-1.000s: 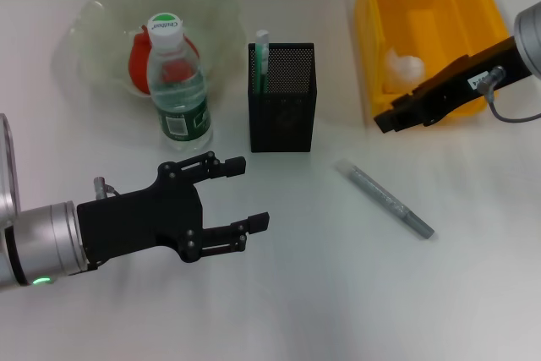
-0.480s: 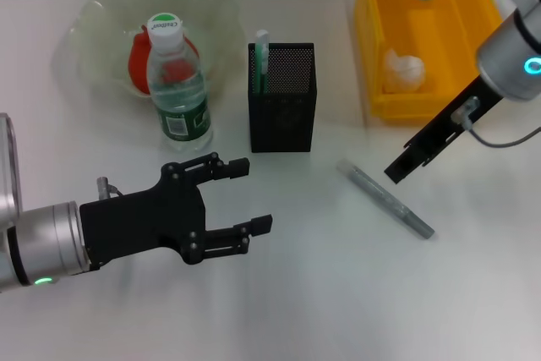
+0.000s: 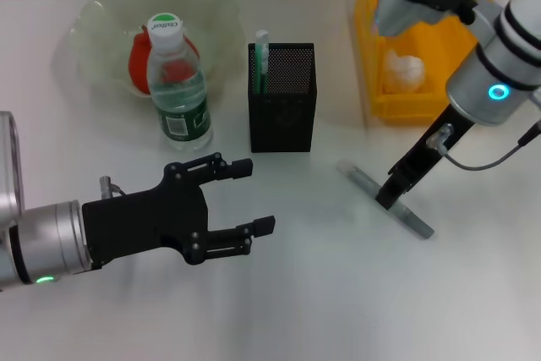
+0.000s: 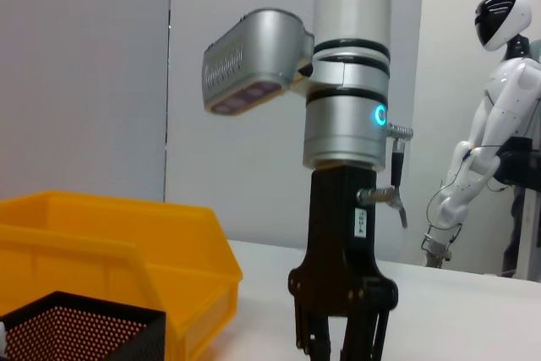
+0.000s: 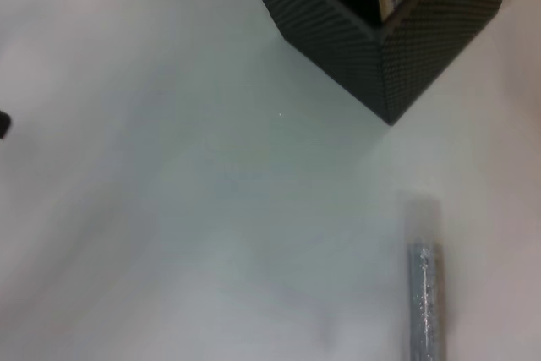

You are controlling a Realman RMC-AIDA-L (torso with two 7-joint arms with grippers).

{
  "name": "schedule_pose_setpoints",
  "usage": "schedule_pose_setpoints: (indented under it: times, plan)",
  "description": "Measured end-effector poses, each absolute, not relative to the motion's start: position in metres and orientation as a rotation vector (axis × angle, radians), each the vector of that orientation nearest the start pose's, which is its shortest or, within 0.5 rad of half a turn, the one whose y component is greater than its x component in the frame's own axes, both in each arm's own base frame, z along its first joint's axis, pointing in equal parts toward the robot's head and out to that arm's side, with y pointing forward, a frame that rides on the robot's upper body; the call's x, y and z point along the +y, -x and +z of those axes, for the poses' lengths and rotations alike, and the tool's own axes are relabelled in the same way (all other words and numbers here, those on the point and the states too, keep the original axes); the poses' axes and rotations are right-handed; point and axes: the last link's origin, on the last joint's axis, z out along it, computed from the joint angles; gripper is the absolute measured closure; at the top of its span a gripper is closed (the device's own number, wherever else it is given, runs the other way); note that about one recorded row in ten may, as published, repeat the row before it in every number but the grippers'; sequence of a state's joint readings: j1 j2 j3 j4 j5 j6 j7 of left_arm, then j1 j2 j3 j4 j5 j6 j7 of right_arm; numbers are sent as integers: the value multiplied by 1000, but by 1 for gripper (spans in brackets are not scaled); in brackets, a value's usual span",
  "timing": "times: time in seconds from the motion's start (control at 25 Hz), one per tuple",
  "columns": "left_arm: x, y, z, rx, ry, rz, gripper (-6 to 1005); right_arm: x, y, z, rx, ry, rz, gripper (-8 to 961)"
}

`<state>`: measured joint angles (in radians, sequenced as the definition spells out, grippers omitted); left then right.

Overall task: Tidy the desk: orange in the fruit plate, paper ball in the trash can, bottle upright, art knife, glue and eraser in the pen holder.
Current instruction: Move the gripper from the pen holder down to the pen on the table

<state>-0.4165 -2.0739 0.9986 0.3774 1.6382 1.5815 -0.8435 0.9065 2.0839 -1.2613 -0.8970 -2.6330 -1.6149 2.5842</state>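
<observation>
while the glue (image 3: 385, 198) lies diagonally on the desk (image 3: 338, 293) right of the holder (image 3: 281, 97), the right gripper (image 3: 390, 196) hangs directly over its middle; i cannot tell its finger state. left gripper (image 3: 245, 196) idles farther off, fingers spread.

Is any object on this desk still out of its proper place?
Yes. The glue lies flat on the desk, outside the pen holder. The right gripper is right over it; the left gripper hovers open nearby.

Bottle (image 3: 177, 82) before fruit plate (image 3: 101, 14) holding orange (image 3: 139, 61), pen holder (image 3: 281, 99) right of it, glue (image 3: 372, 188) farther right
</observation>
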Motion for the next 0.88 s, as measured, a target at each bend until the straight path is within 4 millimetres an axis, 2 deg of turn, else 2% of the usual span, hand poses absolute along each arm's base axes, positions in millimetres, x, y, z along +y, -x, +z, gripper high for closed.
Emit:
schedule_pose_setpoints:
  times: [0.32, 0.88]
  plan:
    - [268, 271, -52, -263, 2742, -922, 217, 374, -173, -48, 1104, 2635, -785, 594]
    - [267, 272, -53, -274, 2740, -923, 217, 381, -174, -50, 1083, 2598, -742, 595]
